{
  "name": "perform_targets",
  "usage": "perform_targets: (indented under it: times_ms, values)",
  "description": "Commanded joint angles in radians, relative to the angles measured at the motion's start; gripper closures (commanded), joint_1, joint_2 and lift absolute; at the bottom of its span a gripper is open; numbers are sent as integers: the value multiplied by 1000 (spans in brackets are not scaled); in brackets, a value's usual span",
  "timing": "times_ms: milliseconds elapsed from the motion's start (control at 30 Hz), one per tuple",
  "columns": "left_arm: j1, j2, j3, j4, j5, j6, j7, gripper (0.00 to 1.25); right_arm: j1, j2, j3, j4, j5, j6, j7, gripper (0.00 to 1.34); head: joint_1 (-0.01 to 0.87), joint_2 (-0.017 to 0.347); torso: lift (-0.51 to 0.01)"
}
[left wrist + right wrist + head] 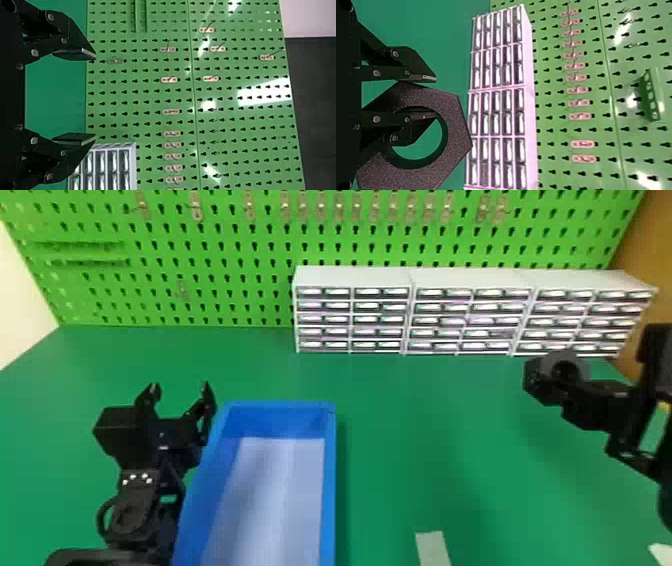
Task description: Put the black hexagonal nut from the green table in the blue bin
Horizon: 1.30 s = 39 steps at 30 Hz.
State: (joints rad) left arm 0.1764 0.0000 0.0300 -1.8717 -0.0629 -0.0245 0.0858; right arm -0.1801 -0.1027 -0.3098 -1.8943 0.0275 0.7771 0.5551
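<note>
The black hexagonal nut (541,374) is held up at the right of the head view by my right gripper (597,405), well to the right of the blue bin (328,490). In the right wrist view, the nut (457,128) has one side of its ring clamped by my right gripper (429,97), one finger through the hole and the other outside. My left gripper (180,388) is parked beside the bin's left wall, with nothing between its spread fingers. Green pegboard stands beyond that left gripper (94,96) in the left wrist view.
White drawer cabinets (350,280) line the back right of the green table (425,430), before a green pegboard (240,250). A pale strip (433,547) lies near the front, right of the bin. Pale sheeting (280,490) covers the bin's floor.
</note>
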Motion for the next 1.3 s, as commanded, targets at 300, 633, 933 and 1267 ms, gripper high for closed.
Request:
perform_targets:
  times_ms: [300,633,933,1267]
  values:
    - [-2,-3,-2,5,0,0,0,521,-2,-25,143,-39,-24,-4,-27,1197,657,57,-95]
    - [-9,-3,-9,11,2,0,0,521,-21,-35,253,-59,-84,65,-27,1197,657,57,-95]
    - [-14,-2,-12,19,2,0,0,521,-39,-57,380,-59,-162,93,-27,1197,657,57,-95]
    - [-20,5,-21,23,5,0,0,521,-70,-78,489,-46,-233,100,-33,1197,657,57,-95]
